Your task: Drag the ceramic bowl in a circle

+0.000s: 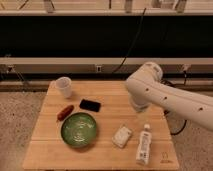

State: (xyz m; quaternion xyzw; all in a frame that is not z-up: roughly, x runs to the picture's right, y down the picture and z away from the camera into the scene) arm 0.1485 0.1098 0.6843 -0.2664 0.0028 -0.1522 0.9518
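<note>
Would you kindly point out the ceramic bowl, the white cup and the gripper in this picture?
ceramic bowl (79, 130), camera view, centre of its green inside.
white cup (64, 87), camera view, its outer wall.
gripper, camera view: not in sight; only the arm (150, 89) shows at the right, point on its white elbow.
</note>
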